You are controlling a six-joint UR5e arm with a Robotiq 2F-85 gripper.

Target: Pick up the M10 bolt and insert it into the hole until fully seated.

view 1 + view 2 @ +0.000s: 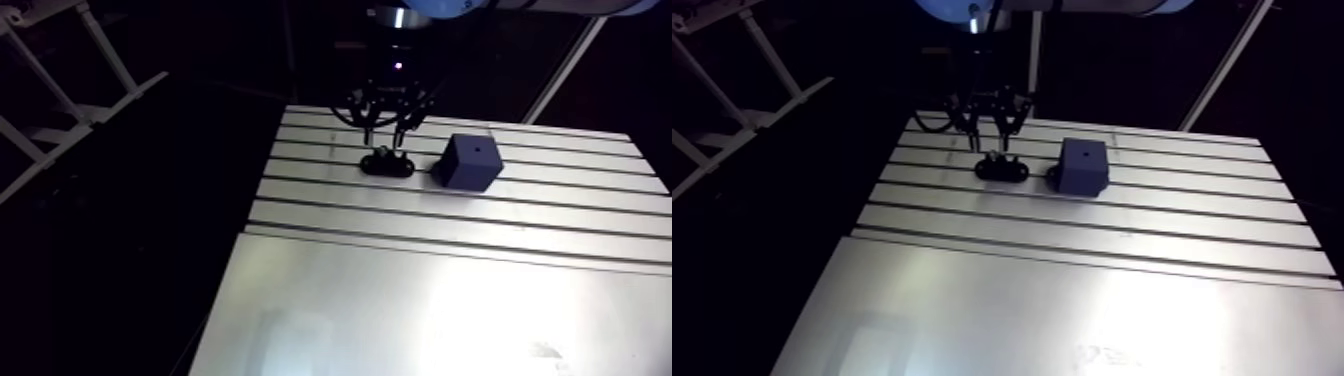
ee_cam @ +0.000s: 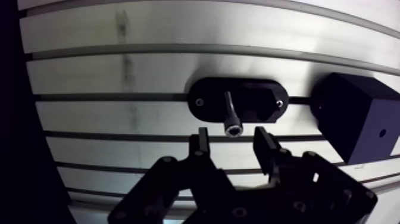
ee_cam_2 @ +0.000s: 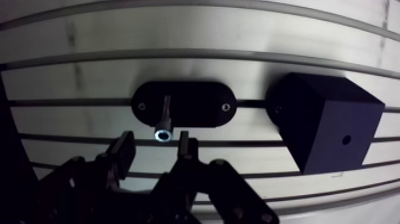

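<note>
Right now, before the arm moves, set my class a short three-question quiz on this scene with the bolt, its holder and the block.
1. True or false: the gripper is shut on the bolt.
2. Fill in: the black oval holder and the black block are ___ (touching / apart).
3. Where is the bolt? A) standing in the holder; B) seated in the block's hole; C) lifted clear in the gripper.

Key: 1 false, the gripper is open and straddles the bolt's head; 2 apart, with bare slotted surface between them; 3 A.
</note>
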